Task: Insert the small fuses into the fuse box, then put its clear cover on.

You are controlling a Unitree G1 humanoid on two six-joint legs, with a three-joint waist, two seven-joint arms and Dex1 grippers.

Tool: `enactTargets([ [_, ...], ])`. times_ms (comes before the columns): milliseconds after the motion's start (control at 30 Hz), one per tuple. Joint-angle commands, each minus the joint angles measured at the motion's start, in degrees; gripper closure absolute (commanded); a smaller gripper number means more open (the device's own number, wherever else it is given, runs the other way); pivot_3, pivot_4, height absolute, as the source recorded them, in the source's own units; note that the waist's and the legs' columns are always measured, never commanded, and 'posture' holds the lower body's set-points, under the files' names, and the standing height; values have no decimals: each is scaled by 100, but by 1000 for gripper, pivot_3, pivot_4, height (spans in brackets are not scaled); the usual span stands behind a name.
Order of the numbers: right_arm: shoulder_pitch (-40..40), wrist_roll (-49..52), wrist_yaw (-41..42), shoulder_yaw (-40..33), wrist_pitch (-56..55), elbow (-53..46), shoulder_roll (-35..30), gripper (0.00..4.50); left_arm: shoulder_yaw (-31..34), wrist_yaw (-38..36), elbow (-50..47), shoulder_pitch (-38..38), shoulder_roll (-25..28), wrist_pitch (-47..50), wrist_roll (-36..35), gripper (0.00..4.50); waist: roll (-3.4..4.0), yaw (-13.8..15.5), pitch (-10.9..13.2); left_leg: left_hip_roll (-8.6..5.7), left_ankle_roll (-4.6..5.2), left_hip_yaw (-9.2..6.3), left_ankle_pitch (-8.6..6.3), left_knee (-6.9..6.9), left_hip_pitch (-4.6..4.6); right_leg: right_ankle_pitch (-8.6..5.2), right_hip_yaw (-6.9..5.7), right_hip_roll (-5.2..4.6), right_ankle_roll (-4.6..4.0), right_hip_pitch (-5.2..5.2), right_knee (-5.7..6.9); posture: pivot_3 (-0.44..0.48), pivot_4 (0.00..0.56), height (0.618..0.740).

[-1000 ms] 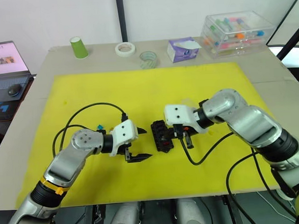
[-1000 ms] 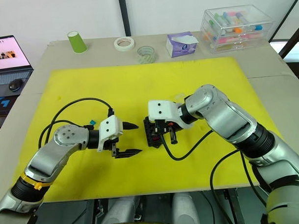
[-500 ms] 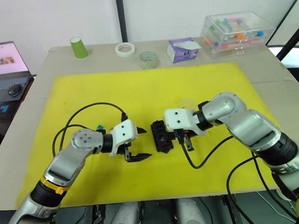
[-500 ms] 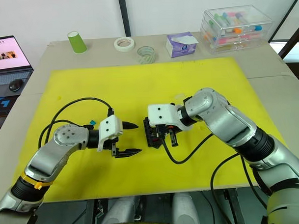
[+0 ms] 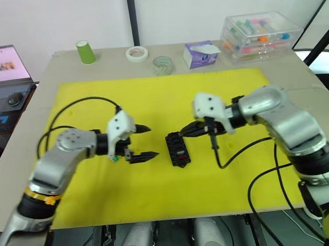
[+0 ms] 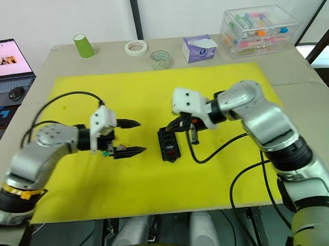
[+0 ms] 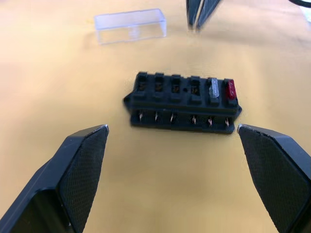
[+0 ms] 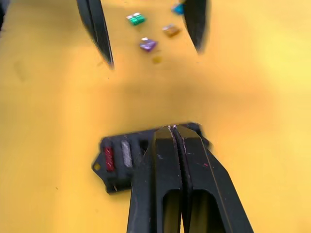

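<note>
The black fuse box (image 5: pixel 177 149) lies on the yellow mat (image 5: pixel 163 96) between my two grippers. A grey fuse (image 7: pixel 214 89) and a red fuse (image 7: pixel 230 89) sit in its two end slots; the other slots look bare. My left gripper (image 5: pixel 152 140) is open just left of the box, with nothing between its fingers. My right gripper (image 5: pixel 182 133) is shut and holds nothing, its tips hovering just above the box's far end. The clear cover (image 7: pixel 130 25) lies on the mat beyond the box. Loose small fuses in green (image 8: pixel 136 18), amber (image 8: pixel 170 30), purple (image 8: pixel 148 44) and blue (image 8: pixel 177 8) lie behind the left gripper.
Along the table's back edge stand a green cup (image 5: pixel 86 52), a white tape roll (image 5: pixel 137 53), a clear tape roll (image 5: pixel 162 63), a tissue box (image 5: pixel 201 53) and a clear storage box (image 5: pixel 258 33). A laptop (image 5: pixel 6 66) sits off the table's left side.
My right gripper has lifted off the fuse box. My left gripper has shifted left and a little further back, still open.
</note>
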Motion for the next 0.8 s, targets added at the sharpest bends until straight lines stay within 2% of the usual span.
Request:
enactTargets([
  [33,154,176,-16,-558,-186,100,-227,4477,721,-80,-282,216,349,279,-435,0,0,4,0,0,0,0,0,0,0,0,0,0,0,1,-1,0,150,740],
  [67,255,152,-58,-666,-243,180,-319,4477,950,-117,-289,359,514,345,-500,0,0,4,0,0,0,0,0,0,1,0,0,0,0,4,-1,0,150,740],
  [167,670,89,22,-997,-454,457,-764,3833,1831,-304,-121,914,1025,473,-595,0,2,3,2,0,0,1,0,0,1,0,1,0,0,2,-2,0,150,740],
  [233,976,71,132,-1286,-641,758,-1197,3143,2572,-640,255,1617,1379,334,-402,0,7,5,5,0,0,1,0,-2,0,0,1,0,0,2,-2,0,150,740],
  [300,1217,35,209,-1465,-853,1026,-1532,2374,3043,-941,659,2241,1625,40,-132,0,17,4,9,0,0,5,0,-2,1,0,1,0,-1,1,-3,0,150,740],
  [400,1554,-49,318,-1634,-1200,1418,-1917,1296,3432,-1247,1259,2913,1835,-443,254,0,22,3,9,3,0,9,0,-7,5,-1,0,0,-1,3,-3,0,150,740],
  [500,1732,-232,291,-1666,-1531,1724,-2130,209,3577,-1484,1765,3148,1956,-810,429,0,22,12,10,4,1,12,-1,-7,5,-1,1,-1,-1,7,-6,0,150,740],
  [533,1796,-330,230,-1668,-1682,1880,-2168,24,3560,-1525,1899,3168,1969,-905,468,0,22,14,10,5,2,11,-2,-7,5,-1,1,-2,-1,9,-7,0,150,740],
  [633,2034,-458,123,-1743,-1914,2120,-2224,24,3482,-1526,2249,3090,2005,-1077,568,0,24,17,11,4,3,12,-3,-7,5,-1,1,-3,-1,9,-7,0,150,740],
  [800,2196,-411,4,-1852,-1832,1934,-2203,24,3370,-1588,2382,2999,2032,-1145,554,0,35,-9,17,6,2,13,-3,-9,5,-1,3,-1,-1,5,-7,0,150,740],
])
